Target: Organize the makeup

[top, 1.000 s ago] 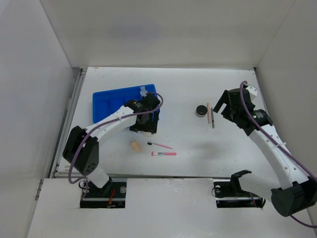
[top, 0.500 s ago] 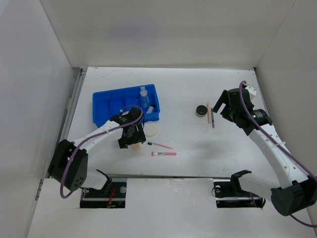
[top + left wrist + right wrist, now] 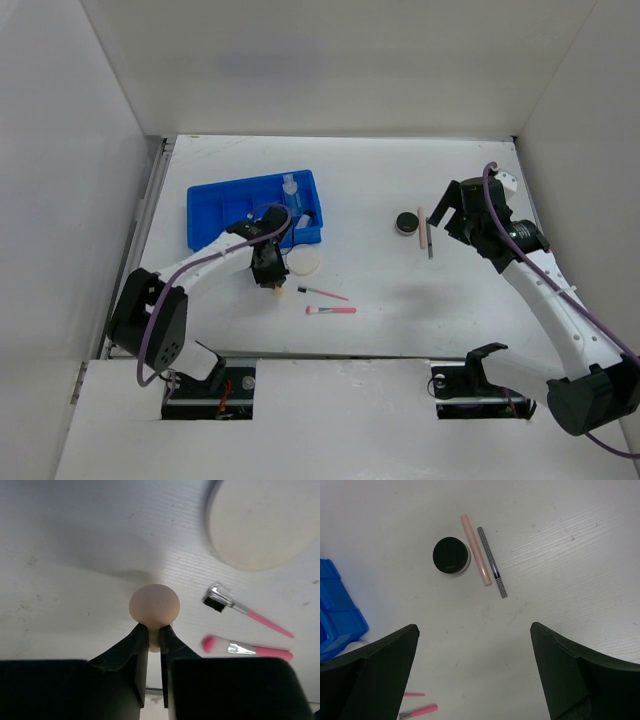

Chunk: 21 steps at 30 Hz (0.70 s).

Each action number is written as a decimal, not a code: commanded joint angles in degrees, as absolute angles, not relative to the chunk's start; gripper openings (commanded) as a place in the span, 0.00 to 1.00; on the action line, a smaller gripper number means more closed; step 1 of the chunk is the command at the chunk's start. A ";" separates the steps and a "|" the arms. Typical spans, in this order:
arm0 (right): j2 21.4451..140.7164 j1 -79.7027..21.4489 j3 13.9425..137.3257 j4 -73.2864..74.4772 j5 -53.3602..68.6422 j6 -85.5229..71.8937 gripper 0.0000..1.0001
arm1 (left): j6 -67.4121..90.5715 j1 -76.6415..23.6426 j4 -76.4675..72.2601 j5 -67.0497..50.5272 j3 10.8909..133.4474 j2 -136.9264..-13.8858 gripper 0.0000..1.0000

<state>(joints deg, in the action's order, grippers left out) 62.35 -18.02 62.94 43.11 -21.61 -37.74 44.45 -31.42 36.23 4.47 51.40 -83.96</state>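
Observation:
My left gripper (image 3: 154, 631) is shut on the narrow end of the peach egg-shaped sponge (image 3: 154, 604), low over the table; from above the gripper (image 3: 269, 278) stands just in front of the blue tray. The white round puff (image 3: 304, 261) lies flat to its right, also seen from the left wrist (image 3: 260, 522). Two pink-handled brushes (image 3: 323, 292) (image 3: 331, 310) lie in front of the puff. Clear bottles (image 3: 291, 189) stand in the tray. My right gripper (image 3: 475, 627) hangs open above the black round jar (image 3: 451, 555), the beige stick (image 3: 476, 550) and the dark pencil (image 3: 492, 563).
The blue divided tray (image 3: 235, 205) sits at the back left, its near right corner close to my left arm. White walls enclose the table on three sides. The jar (image 3: 406, 222), stick (image 3: 422, 228) and pencil (image 3: 430, 241) form a tight group right of centre.
My left arm has come back from the tray's right end to the sponge and its jaws have shut on it. The puff now shows on the table. The right arm has not moved.

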 commanded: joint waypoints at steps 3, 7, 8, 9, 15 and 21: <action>62.67 -17.84 64.16 41.13 -22.32 -37.18 0.99 | 35.71 -31.38 48.32 10.36 65.63 -76.74 0.06; 62.67 -17.84 63.63 40.61 -22.32 -37.18 0.99 | 29.29 -29.19 51.59 13.97 75.92 -77.51 0.06; 62.67 -17.84 63.63 40.61 -22.32 -37.18 0.99 | 28.40 -27.18 51.59 14.67 77.50 -79.96 0.06; 62.67 -17.84 63.63 40.61 -22.32 -37.18 0.99 | 27.61 -26.20 50.90 14.68 80.30 -81.46 0.06; 62.05 -17.84 63.63 41.13 -22.32 -37.18 0.99 | 26.37 -21.02 44.31 15.29 88.32 -95.41 0.08; 61.44 -17.84 63.63 42.80 -23.47 -37.18 0.99 | 24.87 -19.69 42.80 12.57 100.27 -108.27 0.41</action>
